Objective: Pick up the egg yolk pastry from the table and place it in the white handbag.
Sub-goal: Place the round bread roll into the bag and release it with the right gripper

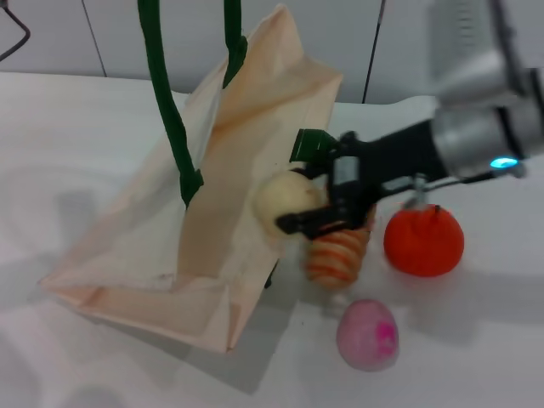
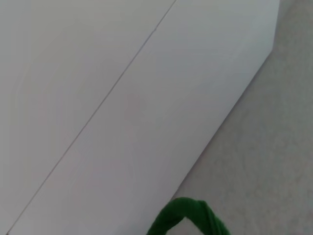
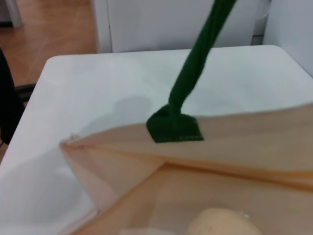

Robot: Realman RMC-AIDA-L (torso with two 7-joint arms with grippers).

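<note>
right gripper (image 1: 316, 206) clamping egg yolk pastry (image 1: 286, 204), holding it at white handbag (image 1: 212, 212) mouth for dropping in | left gripper unseen, apparently lifting green handles (image 1: 170, 110), keeping mouth open

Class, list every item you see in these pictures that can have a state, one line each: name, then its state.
Pale cream round egg yolk pastry: lifted off the table, held at the bag's mouth.
Cream-beige fabric handbag with green rope handles: tilted, handles pulled upward, mouth open.
Right pincer: shut on the pastry.
Left pincer: not in view.
Orange round fruit: resting on the table.
Pink-purple ball: resting on the table.
Orange-striped ridged bread: on the table below the pincer.
</note>
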